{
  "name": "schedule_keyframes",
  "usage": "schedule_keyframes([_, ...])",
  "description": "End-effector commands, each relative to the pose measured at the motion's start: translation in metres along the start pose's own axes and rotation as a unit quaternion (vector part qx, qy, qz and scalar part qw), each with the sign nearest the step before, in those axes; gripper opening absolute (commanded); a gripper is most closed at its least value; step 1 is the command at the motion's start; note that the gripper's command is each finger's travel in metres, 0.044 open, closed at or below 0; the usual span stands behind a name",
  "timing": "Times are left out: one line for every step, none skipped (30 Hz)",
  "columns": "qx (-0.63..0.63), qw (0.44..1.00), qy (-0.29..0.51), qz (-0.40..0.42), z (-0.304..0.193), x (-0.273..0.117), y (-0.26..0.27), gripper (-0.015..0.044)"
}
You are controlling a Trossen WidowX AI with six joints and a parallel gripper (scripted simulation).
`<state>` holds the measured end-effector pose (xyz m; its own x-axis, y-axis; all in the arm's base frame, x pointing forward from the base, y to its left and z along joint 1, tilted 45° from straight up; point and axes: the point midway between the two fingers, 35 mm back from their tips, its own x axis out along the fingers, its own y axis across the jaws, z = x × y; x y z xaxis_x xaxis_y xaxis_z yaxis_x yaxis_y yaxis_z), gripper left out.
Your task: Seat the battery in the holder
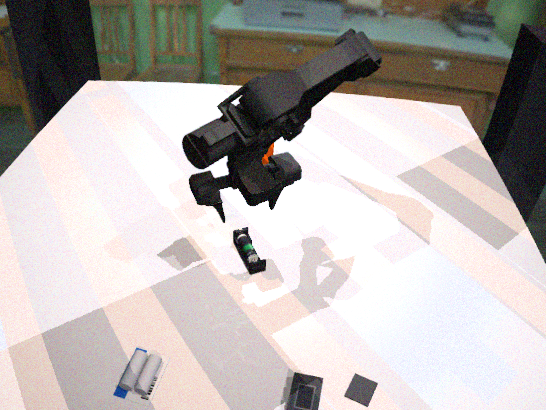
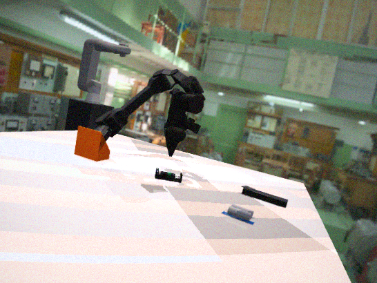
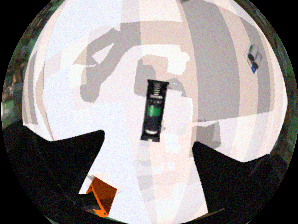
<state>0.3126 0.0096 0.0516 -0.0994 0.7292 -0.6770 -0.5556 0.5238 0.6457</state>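
The battery (image 1: 247, 247) (image 2: 169, 174) (image 3: 154, 111), dark with a green band, lies lengthwise inside the black holder (image 1: 257, 268) (image 2: 181, 178) (image 3: 158, 82). It looks straight and roughly level. In the wrist view the coiled spring shows at the holder's upper end, against the battery's end. The other end of the battery is close to the opposite end wall; whether it is under the lip is too small to tell. My gripper (image 1: 248, 215) (image 2: 170, 156) (image 3: 149, 141) is wide open and empty, above the holder and touching neither it nor the battery.
Two grey cylinders (image 1: 142, 372) (image 2: 239, 212) (image 3: 254, 57) lie on a blue and white card. A black boxy object (image 1: 305, 392) (image 2: 264, 197) and a dark square (image 1: 361, 389) are near the table's edge. An orange block (image 2: 90, 143) (image 3: 104, 192) stands by the arm's base.
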Motion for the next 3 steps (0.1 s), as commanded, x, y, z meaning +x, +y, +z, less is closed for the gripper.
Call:
schedule_keyframes([-0.004, 1.000, 0.001, -0.003, 0.0005, -0.0014, -0.0004, 0.0440])
schedule_keyframes([-0.004, 1.000, 0.001, -0.003, 0.0005, -0.0014, -0.0004, 0.0440])
schedule_keyframes([-0.004, 1.000, 0.001, -0.003, 0.0005, -0.0014, -0.0004, 0.0440])
